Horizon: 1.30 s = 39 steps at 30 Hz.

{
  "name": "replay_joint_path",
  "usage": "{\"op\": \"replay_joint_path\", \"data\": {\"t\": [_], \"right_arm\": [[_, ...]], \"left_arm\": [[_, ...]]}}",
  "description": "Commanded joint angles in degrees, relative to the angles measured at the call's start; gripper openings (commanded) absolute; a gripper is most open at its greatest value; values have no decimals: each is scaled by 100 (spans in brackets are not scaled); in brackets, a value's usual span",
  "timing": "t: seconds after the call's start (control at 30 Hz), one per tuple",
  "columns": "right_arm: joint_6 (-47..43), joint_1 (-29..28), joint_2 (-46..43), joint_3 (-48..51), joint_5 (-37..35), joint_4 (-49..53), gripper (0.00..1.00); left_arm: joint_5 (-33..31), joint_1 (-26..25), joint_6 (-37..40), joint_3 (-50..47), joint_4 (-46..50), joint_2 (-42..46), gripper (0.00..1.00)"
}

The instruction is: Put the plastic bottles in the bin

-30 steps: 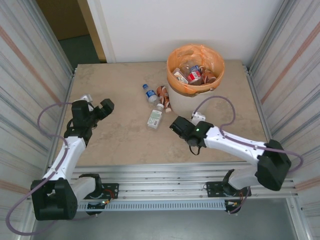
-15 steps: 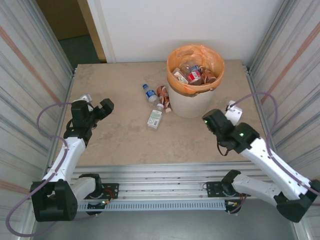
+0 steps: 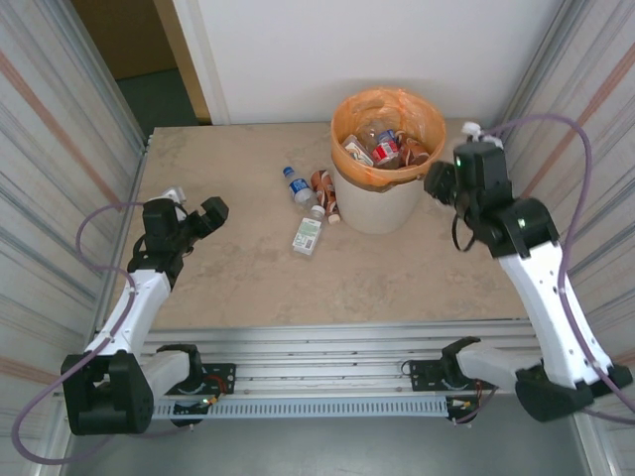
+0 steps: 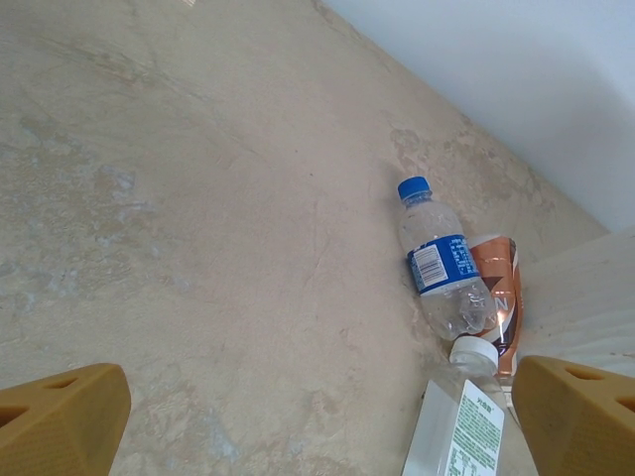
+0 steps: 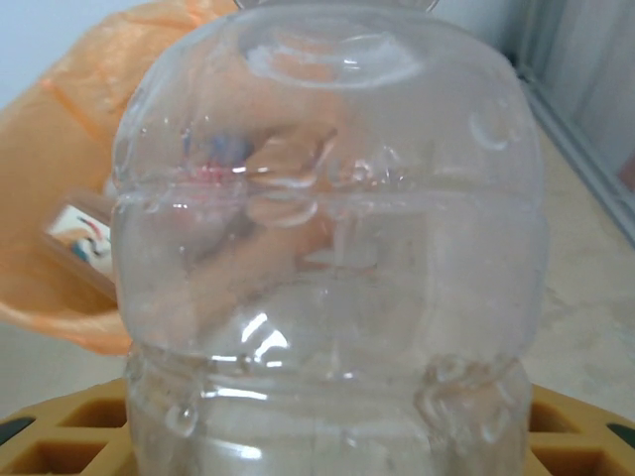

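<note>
At the far edge of the desk (image 3: pixel 238 178), right of centre, stands the bin (image 3: pixel 377 210), already holding bottles (image 3: pixel 385 149). The right jaws, half closed, grip a clear bottle (image 5: pixel 327 268) just beside its right rim. The left jaws hang wide open and empty near the left edge. Three loose bottles (image 3: pixel 309 234) lie left of the bin. Best to carry the clear bottle fully over the opening before releasing, so it clears the rim.

A clear plastic bottle (image 5: pixel 327 248), seen close up, is gripped by the right claw (image 5: pixel 319 431); the orange-lined bin (image 5: pixel 87 79) is behind.
</note>
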State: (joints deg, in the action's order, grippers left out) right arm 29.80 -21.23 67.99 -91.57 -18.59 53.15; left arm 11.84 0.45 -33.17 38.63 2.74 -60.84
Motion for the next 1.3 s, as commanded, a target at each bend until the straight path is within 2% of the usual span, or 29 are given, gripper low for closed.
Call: {"op": "replay_joint_path", "data": {"t": [0.0,0.27,0.5,0.7,0.83,1.13,1.27], "right_arm": [[-964,271,773,-856,1359,-294,17],[-1738,573,2668,-2820,1886,-56,17],[-2372,638,3993,-4223,1819,745,17],[-2758,638,4434,-4443,1621,941,23],[-2926,638,4575,-4442,1535,963,37],[-3075,629,4673,-4580,1385,878,83],[-3095,629,4562,-4602,1354,806,85]], "left_arm": [[87,64,140,13,-144,109,99],[131,63,144,32,-156,142,99],[137,61,158,83,-110,151,99],[165,64,153,124,-117,69,99],[170,68,154,125,-122,62,99],[133,65,149,115,-110,63,99],[126,61,138,116,-124,46,99]]}}
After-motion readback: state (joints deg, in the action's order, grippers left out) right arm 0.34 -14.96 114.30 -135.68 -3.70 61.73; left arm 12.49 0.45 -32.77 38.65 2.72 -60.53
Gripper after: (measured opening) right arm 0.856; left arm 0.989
